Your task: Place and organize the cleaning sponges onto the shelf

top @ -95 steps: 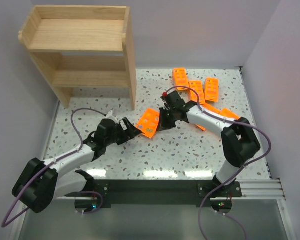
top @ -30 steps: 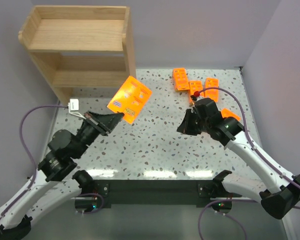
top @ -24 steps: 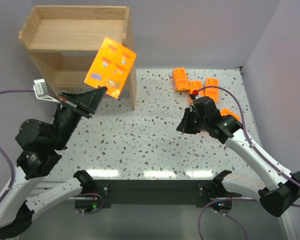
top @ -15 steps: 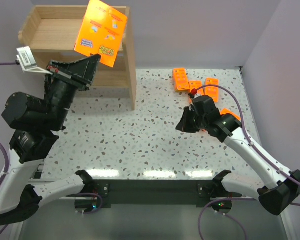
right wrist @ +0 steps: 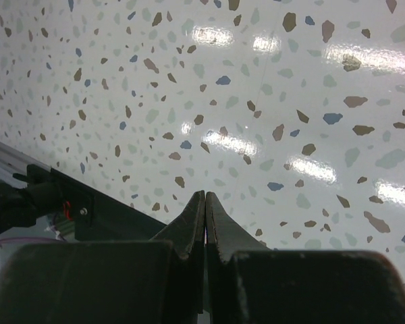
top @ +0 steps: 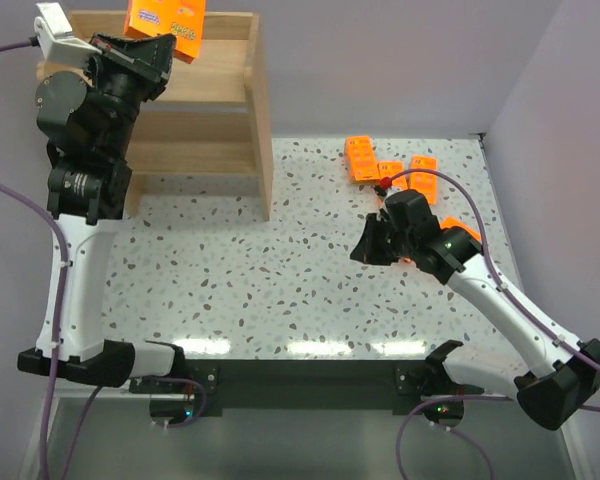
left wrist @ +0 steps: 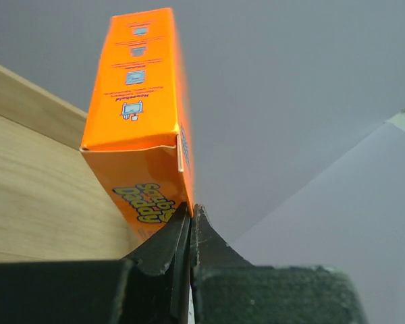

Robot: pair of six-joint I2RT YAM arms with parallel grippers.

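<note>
**Materials and shapes.** The shelf (top: pixel 225 92) was a light, plain-grained wood unit with two tiers, solid side panels and a low rim. It stood at the far left of a glossy white table (top: pixel 280 275) speckled with grey, brown and blue chips. The held sponge pack (left wrist: pixel 143 101) was a flat, bright-orange rectangular carton with small pale printed panels.

**Grippers.** The left gripper (left wrist: pixel 191 210) had its black, tapered fingers pinched shut on the pack's lower edge. It held the pack on end above the top tier, partly cut off by the frame's upper border in the top view. The right gripper (right wrist: pixel 205 197) was closed on nothing, above bare table.

**Other packs.** The remaining packs (top: pixel 361 158) lay clustered at the far right of the table, one partly hidden behind the right arm.

**Change from half a second before.** The left arm had risen further and carried the pack from the shelf's right side panel to above the top tier. The right arm had barely moved.
</note>
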